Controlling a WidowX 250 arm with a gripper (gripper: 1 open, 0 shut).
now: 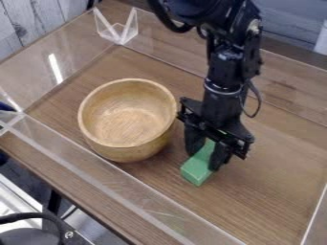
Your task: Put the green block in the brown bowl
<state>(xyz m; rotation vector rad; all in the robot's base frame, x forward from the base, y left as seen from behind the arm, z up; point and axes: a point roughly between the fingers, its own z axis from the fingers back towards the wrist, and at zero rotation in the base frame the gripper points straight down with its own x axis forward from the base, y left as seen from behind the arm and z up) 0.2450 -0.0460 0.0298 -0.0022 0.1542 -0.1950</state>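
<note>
Green block [196, 170] lies on the table [274, 182], just right of the brown bowl [128, 118], near end poking out toward the cam. Gripper [211, 156] points straight down w/ jaws clamped on the green block's far part. Block prob light, stiff, matte so decent friction; grip sits off-centre, so it may tip when lifted

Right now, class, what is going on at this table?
A single robot arm has its gripper pointed straight down and shut on the green block, which lies on the wooden table just right of the brown bowl. The block has not been lifted yet, and the bowl is empty.
</note>
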